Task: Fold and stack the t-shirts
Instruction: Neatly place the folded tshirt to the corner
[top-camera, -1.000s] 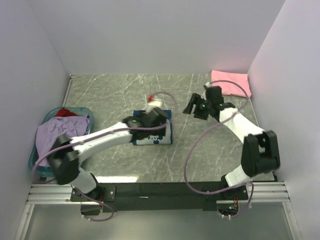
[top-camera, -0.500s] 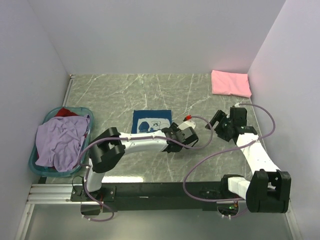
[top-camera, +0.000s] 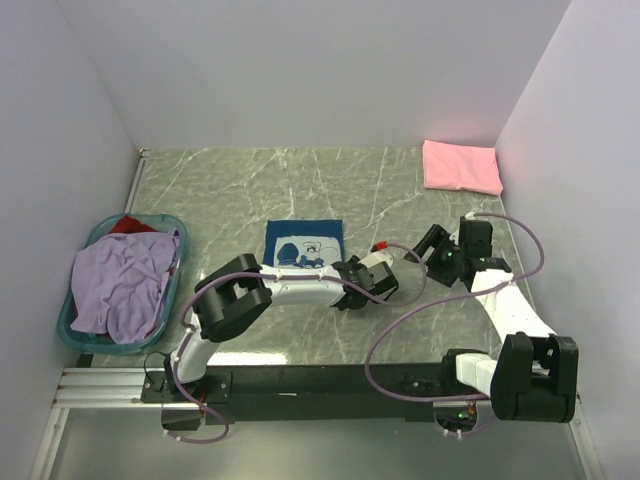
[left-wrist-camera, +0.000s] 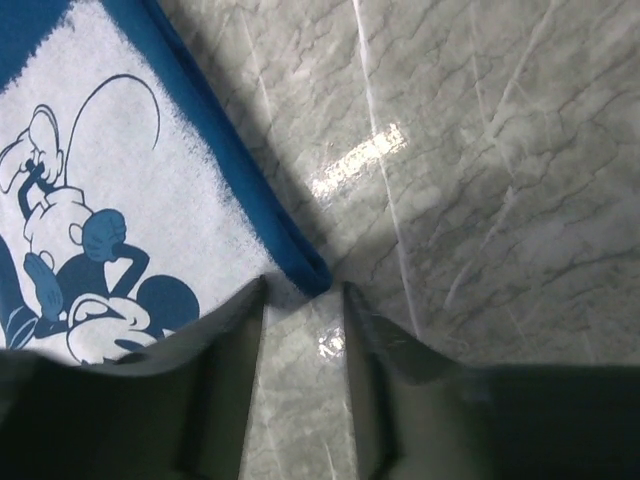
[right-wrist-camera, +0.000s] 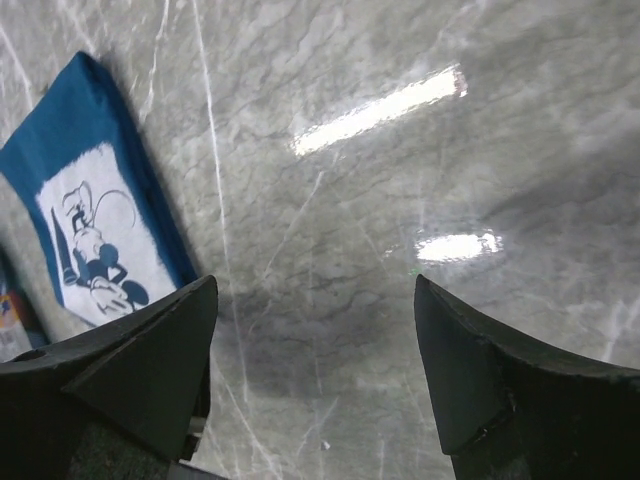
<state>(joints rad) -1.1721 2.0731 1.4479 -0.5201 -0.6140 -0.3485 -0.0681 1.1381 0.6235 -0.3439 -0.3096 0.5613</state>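
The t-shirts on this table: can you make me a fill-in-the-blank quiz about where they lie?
The folded pink t-shirt lies in the far ____ corner of the table. The lavender t-shirt fills the teal basket, with a ____ one peeking out behind it. The navy t-shirt lies folded, print facing ____.
Missing words: right; red; up.
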